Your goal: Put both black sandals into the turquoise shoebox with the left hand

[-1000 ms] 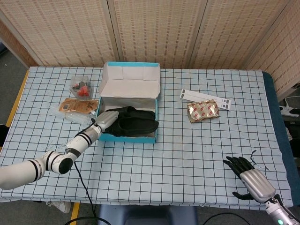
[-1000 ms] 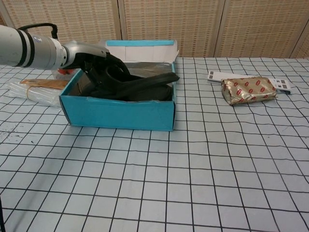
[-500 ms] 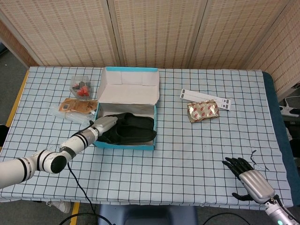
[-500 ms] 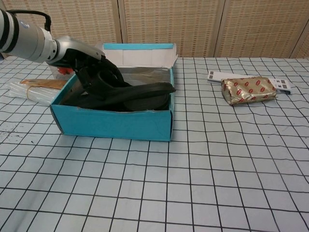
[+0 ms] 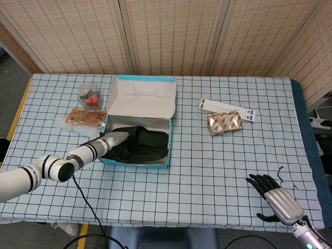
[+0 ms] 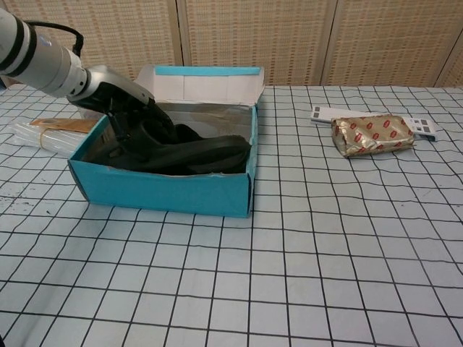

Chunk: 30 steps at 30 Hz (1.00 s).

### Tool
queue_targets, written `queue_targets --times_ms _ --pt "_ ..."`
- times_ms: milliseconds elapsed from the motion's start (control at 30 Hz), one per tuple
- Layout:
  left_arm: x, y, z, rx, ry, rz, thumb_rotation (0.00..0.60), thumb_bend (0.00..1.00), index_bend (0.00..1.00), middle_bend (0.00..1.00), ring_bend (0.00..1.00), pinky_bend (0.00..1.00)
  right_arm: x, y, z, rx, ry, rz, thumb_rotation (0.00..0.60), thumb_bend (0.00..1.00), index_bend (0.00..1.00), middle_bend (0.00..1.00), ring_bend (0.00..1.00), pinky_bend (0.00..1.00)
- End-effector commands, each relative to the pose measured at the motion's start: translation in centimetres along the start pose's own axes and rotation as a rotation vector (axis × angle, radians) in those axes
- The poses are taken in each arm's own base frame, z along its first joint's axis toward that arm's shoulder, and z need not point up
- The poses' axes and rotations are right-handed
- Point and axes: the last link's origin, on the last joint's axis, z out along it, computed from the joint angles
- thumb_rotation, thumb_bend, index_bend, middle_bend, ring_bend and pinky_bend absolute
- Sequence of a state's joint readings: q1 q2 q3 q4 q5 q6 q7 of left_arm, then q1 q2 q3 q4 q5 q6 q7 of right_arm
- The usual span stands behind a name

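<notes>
The turquoise shoebox (image 5: 136, 161) (image 6: 166, 191) stands left of the table's middle with its lid flipped up at the back. Both black sandals (image 5: 142, 144) (image 6: 202, 150) lie inside it, one partly over the other, their heels toward the box's right wall. My left hand (image 5: 113, 139) (image 6: 123, 97) reaches in over the box's left end and grips the nearer black sandal at its toe end; its fingertips are hidden among the straps. My right hand (image 5: 275, 199) rests at the table's front right corner, fingers apart and holding nothing.
A foil-wrapped packet (image 5: 224, 123) (image 6: 372, 134) and a white strip (image 5: 227, 109) lie to the right of the box. A bagged snack (image 5: 85, 118) (image 6: 54, 130) and a small clear box with red pieces (image 5: 89, 95) sit left of and behind it.
The shoebox has slid left and toward the front edge with my left hand in it. The sandals have sunk lower inside the box. The right hand has not moved.
</notes>
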<state>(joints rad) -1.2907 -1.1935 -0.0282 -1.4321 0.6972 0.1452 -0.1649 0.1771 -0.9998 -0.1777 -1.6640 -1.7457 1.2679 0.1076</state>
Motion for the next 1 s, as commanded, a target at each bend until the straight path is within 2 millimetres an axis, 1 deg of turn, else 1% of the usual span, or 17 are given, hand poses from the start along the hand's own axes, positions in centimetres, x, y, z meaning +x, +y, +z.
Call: queue_targets --times_ms 33,233,567,633,700,733,767,800,833,867,933,967,1000 --pt "-0.3 -0.3 0.8 0.015 -0.008 0.014 0.6 0.65 0.52 0.64 0.63 0.67 0.0 0.0 0.0 0.0 0.001 0.0 0.6 0.08 0.0 0.0 0.0 0.0" --pt "-1.2 -0.5 2.2 0.057 -0.035 0.064 0.6 0.62 0.53 0.66 0.64 0.69 0.0 -0.1 -0.1 0.007 -0.004 0.002 0.6 0.08 0.0 0.0 0.0 0.0" --pt "-2.1 0.0 3.3 0.101 -0.054 0.101 0.6 0.59 0.54 0.66 0.65 0.7 0.1 -0.1 -0.2 0.013 -0.005 0.006 0.6 0.08 0.0 0.0 0.0 0.0" --pt "-2.3 0.1 3.3 0.096 -0.044 0.099 0.6 0.57 0.53 0.66 0.65 0.69 0.1 -0.1 -0.3 0.014 -0.002 0.007 0.6 0.08 0.0 0.0 0.0 0.0" --pt "-2.3 0.3 3.2 0.085 -0.029 0.088 0.6 0.55 0.5 0.63 0.63 0.65 0.1 -0.1 -0.3 0.014 -0.001 0.008 0.6 0.08 0.0 0.0 0.0 0.0" --pt "-2.4 0.4 3.2 0.077 -0.018 0.082 0.6 0.53 0.47 0.59 0.58 0.61 0.2 -0.1 -0.3 0.014 0.0 0.008 0.6 0.08 0.0 0.0 0.0 0.0" --pt "-2.3 0.5 3.1 0.063 0.001 0.072 0.6 0.52 0.41 0.52 0.51 0.56 0.2 -0.1 -0.3 0.014 0.001 0.009 0.6 0.08 0.0 0.0 0.0 0.0" --pt "-2.2 0.6 2.9 0.051 0.018 0.063 0.6 0.5 0.33 0.44 0.43 0.51 0.2 -0.1 -0.3 0.015 0.002 0.009 0.6 0.08 0.0 0.0 0.0 0.0" --pt "-2.2 0.7 2.8 0.036 0.036 0.05 0.6 0.49 0.27 0.37 0.37 0.47 0.2 -0.1 -0.3 0.015 0.002 0.009 0.6 0.08 0.0 0.0 0.0 0.0" --pt "-2.0 0.9 2.5 0.014 0.061 0.032 0.6 0.48 0.17 0.27 0.29 0.42 0.2 -0.1 -0.4 0.015 0.002 0.009 0.6 0.08 0.0 0.0 0.0 0.0" --pt "-1.8 1.1 2.0 -0.02 0.093 -0.003 0.6 0.46 0.03 0.11 0.12 0.33 0.2 -0.1 -0.4 0.015 0.003 0.01 0.6 0.08 0.0 0.0 0.0 0.0" --pt "-1.6 1.1 1.6 -0.038 0.104 -0.022 0.6 0.44 0.0 0.04 0.05 0.28 0.2 -0.1 -0.4 0.015 0.004 0.01 0.6 0.08 0.0 0.0 0.0 0.0" --pt "-1.5 1.1 1.3 -0.05 0.111 -0.034 0.6 0.43 0.0 0.01 0.01 0.24 0.3 -0.1 -0.4 0.015 0.005 0.011 0.6 0.08 0.0 0.0 0.0 0.0"
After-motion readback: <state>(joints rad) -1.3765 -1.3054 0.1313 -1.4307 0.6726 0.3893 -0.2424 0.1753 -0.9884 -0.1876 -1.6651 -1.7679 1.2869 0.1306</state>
